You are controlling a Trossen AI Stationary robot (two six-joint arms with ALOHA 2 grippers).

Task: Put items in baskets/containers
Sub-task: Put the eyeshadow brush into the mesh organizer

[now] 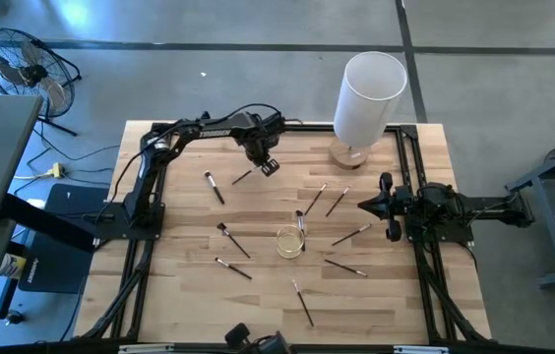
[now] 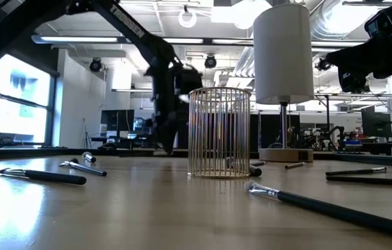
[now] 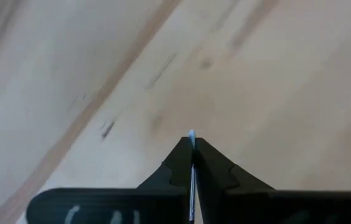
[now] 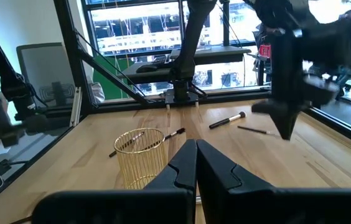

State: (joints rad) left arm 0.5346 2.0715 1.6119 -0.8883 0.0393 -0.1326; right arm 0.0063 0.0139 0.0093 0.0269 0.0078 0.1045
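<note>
My left gripper hung near the table's far edge, jaws clenched, perhaps on a thin brush I could barely make out. My right gripper waited closed by the right edge. Brushes lay scattered around the cup mid-table.

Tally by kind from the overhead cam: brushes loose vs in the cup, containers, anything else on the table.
Brushes lying loose on the table: 9
Brushes standing in the cup: 0
Brushes in my left gripper: 1
Wire cup: 1
Tall white cylinder on a wooden base: 1
Total: 12 things, 10 of them brushes, as far as the high view shows.
</note>
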